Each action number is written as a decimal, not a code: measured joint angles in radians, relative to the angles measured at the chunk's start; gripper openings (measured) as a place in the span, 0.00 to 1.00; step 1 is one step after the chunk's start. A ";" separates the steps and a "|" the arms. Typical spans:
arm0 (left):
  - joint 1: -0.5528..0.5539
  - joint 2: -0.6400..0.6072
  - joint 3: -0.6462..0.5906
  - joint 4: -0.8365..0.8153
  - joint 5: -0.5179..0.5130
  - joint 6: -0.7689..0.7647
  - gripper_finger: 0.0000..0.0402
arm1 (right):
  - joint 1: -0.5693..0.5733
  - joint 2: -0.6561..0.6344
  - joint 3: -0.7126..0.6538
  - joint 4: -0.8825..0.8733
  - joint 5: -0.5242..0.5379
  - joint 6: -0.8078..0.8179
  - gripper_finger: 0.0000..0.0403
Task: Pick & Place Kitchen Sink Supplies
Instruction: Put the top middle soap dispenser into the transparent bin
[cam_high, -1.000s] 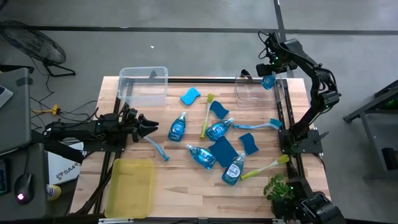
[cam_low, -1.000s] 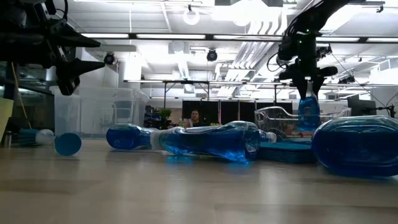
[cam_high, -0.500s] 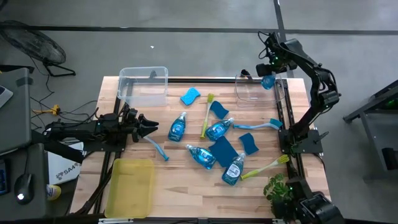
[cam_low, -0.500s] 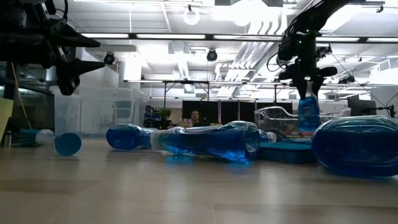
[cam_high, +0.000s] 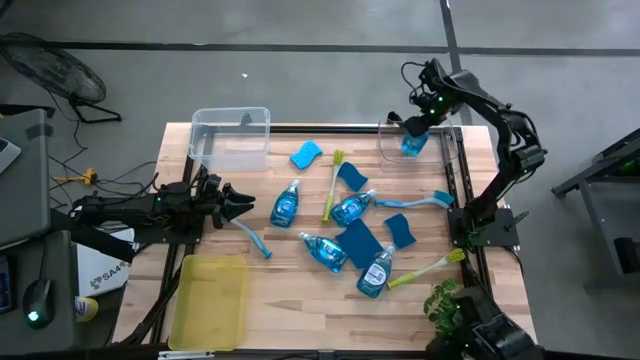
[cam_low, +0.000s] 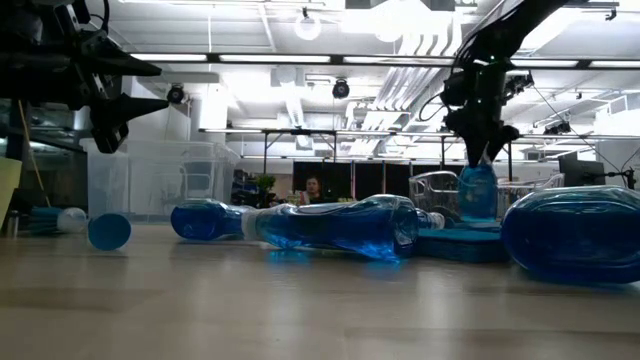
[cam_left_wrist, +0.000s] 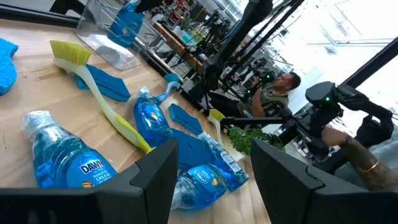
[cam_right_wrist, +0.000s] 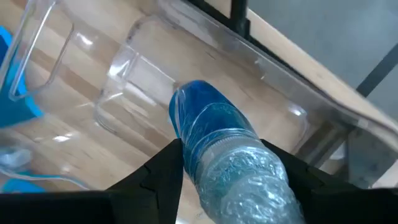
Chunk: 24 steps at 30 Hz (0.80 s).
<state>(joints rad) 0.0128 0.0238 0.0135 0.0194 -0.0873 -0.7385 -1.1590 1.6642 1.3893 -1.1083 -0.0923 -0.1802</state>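
My right gripper (cam_high: 420, 122) is shut on a clear bottle of blue dish soap (cam_high: 411, 144) over the clear bin (cam_high: 392, 148) at the table's far right. The bottle (cam_low: 478, 193) hangs upright, its lower part down inside the bin's walls. Whether it touches the bin's floor I cannot tell. My left gripper (cam_high: 243, 203) waits open at the table's left, pointing level. Several more soap bottles (cam_high: 285, 205), blue sponges (cam_high: 360, 240) and yellow-green-handled brushes (cam_high: 333, 185) lie flat on the wood in the middle. My right gripper pinches the bottle's upper, clear crinkled part (cam_right_wrist: 249, 168) between its two fingers (cam_right_wrist: 163, 177), one on each side. The fingers come from above, pointing steeply down. The bottle hangs below them, its blue base (cam_right_wrist: 199, 102) toward the bin's floor.
A second clear bin (cam_high: 231, 138) stands at the far left and a yellow tray (cam_high: 208, 300) at the near left. A blue-handled brush (cam_high: 250, 238) lies just ahead of my left gripper. A person (cam_left_wrist: 280, 90) sits beyond the table's right side.
My right gripper has gone down and a little toward the table's left, rolling about its own axis, still shut on the bottle. The bottle has moved from above the bin's right rim down into the bin.
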 joint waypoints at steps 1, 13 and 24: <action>0.000 0.000 0.000 0.000 0.000 0.000 0.49 | 0.004 0.000 -0.002 0.013 -0.001 -0.004 0.43; 0.000 0.000 0.000 0.000 0.000 0.000 0.49 | 0.096 0.000 -0.005 0.099 0.019 -0.195 0.43; 0.000 0.000 0.000 0.000 0.000 0.000 0.49 | 0.194 0.000 -0.005 0.206 0.037 -0.374 0.43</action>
<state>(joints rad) 0.0128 0.0237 0.0135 0.0196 -0.0874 -0.7386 -0.9651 1.6642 1.3842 -0.9020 -0.0552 -0.5540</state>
